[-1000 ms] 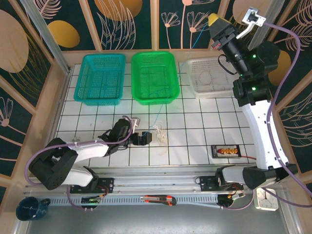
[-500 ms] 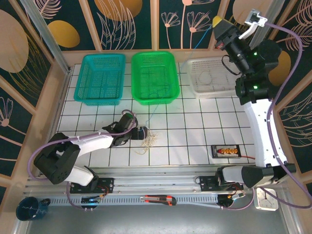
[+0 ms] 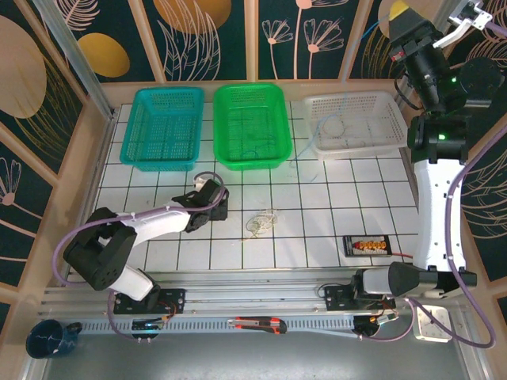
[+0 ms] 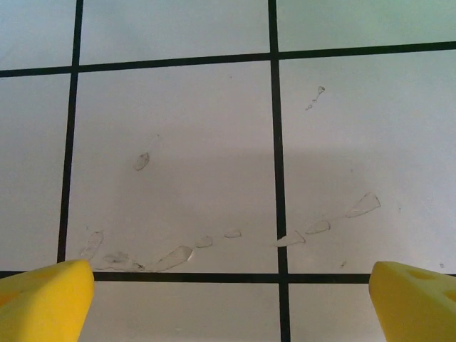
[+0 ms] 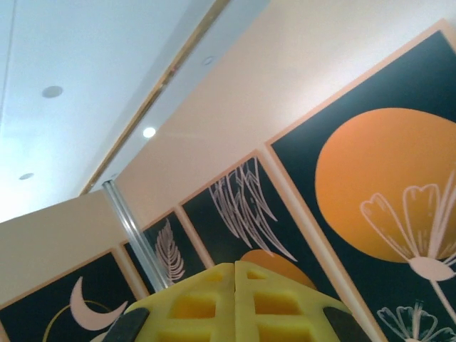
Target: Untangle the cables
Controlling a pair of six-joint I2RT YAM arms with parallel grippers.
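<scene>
Counting baskets: three are sitting in a row at the far side of the table (image 3: pixel 333 206): a teal basket (image 3: pixel 165 89), a green basket (image 3: pixel 249 87) and a white basket (image 3: pixel 352 96).
Cables (image 3: pixel 261 222): one small tangle is lying on the tiles in front of the green basket. One white loop (image 3: pixel 333 127) is lying in the white basket. One thin dark cord (image 3: pixel 252 150) is lying in the green basket.
Axis: the tangle is stretching slightly from near left to far right. Its loops are too small to show one clear direction.
Left gripper (image 3: pixel 215 204): it is hanging low over the table, left of the tangle and apart from it.
Right gripper (image 3: pixel 396 11): it is reaching high above the white basket's far right corner.
Views: the left wrist camera is showing the left gripper (image 4: pixel 228 303) with its yellow fingers (image 4: pixel 43 299) spread wide over bare, smudged tile. The right wrist camera is showing the right gripper (image 5: pixel 235 299) with its pads pressed together, aiming up at the wall panels (image 5: pixel 370 178). The top camera is taking in the baskets and tangle.
</scene>
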